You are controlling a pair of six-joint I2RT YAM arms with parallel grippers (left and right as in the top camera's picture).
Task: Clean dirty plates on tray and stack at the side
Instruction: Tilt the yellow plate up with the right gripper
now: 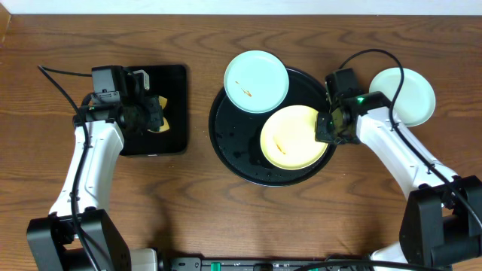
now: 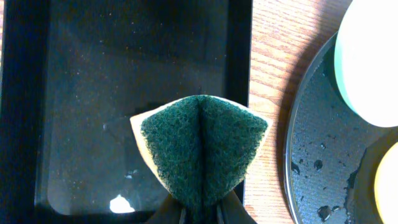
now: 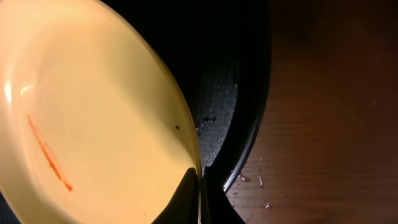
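Wooden table [image 1: 196, 203], left fingers [image 2: 233, 213] pinching green sponge [image 2: 202, 149], right fingers [image 3: 180, 202] clamping yellow plate [image 3: 93, 112] over round tray [image 3: 249, 112]

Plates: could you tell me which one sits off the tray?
The mint-blue plate at far right, on the table; the other two rest on the tray.

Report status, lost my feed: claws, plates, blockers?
Left claw shut on sponge. Right claw shut on yellow plate, on round tray. One mint plate aside. Nothing blocking.
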